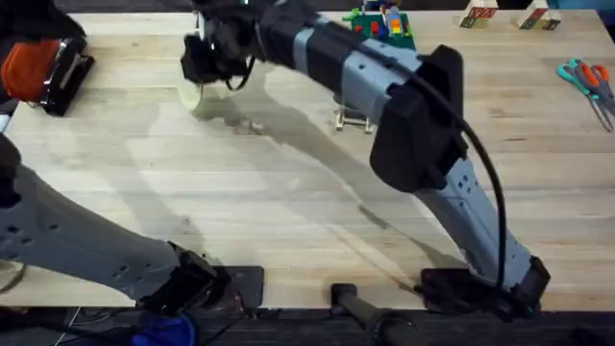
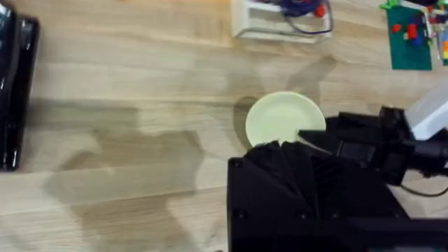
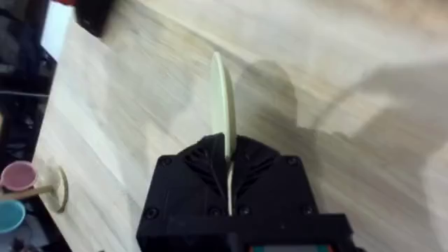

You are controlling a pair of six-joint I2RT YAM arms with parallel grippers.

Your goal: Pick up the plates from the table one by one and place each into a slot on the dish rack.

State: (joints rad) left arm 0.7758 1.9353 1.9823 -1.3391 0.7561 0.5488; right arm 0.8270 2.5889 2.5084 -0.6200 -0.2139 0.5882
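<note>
Above the table's [image 1: 144,192] far left, the right gripper [image 3: 227,183] pinches the cream-green plate [image 3: 222,98] edge-on; left fingers cannot be told.

Items counted: one pale cream-green plate [image 2: 283,117]; one wooden dish rack [image 1: 353,119]; two pairs of scissors [image 1: 588,82]; two robot arms; one desk [image 1: 288,211].
</note>
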